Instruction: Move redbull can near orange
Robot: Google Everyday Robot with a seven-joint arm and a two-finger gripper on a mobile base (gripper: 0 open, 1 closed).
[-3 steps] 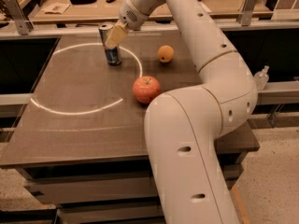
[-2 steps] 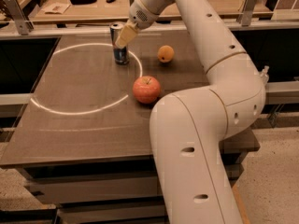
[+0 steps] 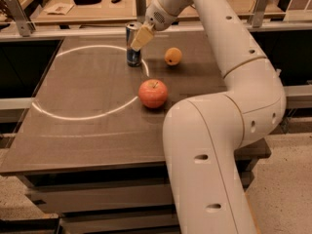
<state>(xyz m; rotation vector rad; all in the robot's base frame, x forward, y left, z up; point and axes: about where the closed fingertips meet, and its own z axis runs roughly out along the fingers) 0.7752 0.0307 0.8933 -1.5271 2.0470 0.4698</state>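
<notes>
The redbull can (image 3: 131, 48), silver with a blue lower band, is upright at the back of the dark table (image 3: 87, 130). My gripper (image 3: 141, 37) comes in from the upper right and is shut on the can's upper part, its tan fingers (image 3: 142, 36) against the can's right side. The orange (image 3: 172, 56) lies on the table a short way right of the can, apart from it. I cannot tell whether the can's base touches the table.
A red apple (image 3: 152, 93) lies in front of the can and orange, near the table's middle. My white arm (image 3: 229, 82) sweeps over the table's right side. A railing and a cluttered workbench (image 3: 87, 4) stand behind the table.
My gripper has moved the redbull can to the right, from left of the apple to a spot closer to the orange. The orange and apple have not moved.
</notes>
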